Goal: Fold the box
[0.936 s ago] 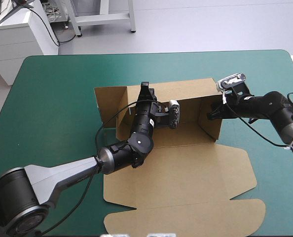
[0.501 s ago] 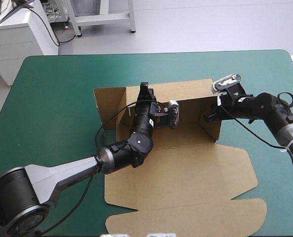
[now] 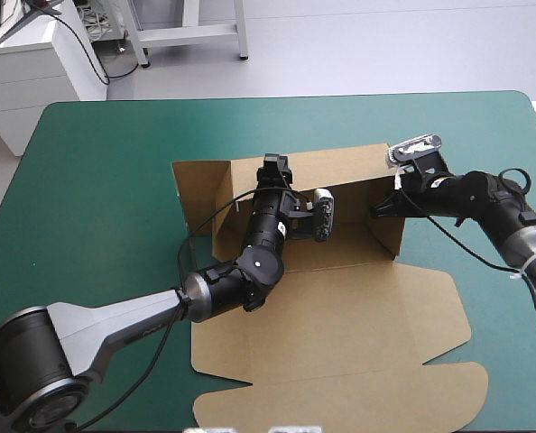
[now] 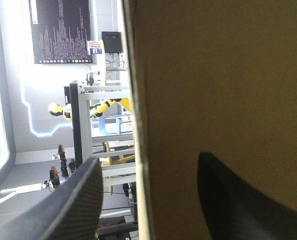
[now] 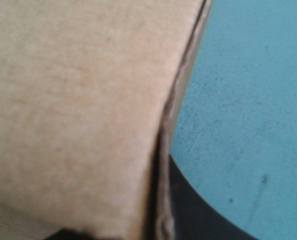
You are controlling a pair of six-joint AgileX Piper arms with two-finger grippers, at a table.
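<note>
The brown box point(image 3: 340, 307) lies mid-table with its back wall point(image 3: 340, 164) and right side wall point(image 3: 390, 233) raised. My left gripper point(image 3: 274, 166) is at the top edge of the back wall. In the left wrist view this gripper point(image 4: 148, 160) is open, and the wall's edge point(image 4: 138, 125) stands between its black fingers point(image 4: 73, 200). My right gripper point(image 3: 377, 209) is at the right side wall. It is shut on the box point(image 5: 78, 100) in the right wrist view, where the board's edge runs down into the right gripper point(image 5: 158, 222).
The box's lid panel point(image 3: 340, 392) with its flaps lies flat on the teal-green cover point(image 3: 97, 180) and reaches almost to the near edge. A left flap point(image 3: 196, 185) stands out from the back wall's left end.
My left gripper, shut on the back wall earlier, has opened and shifted slightly right along the wall. My right gripper keeps its hold and has edged a little inward.
</note>
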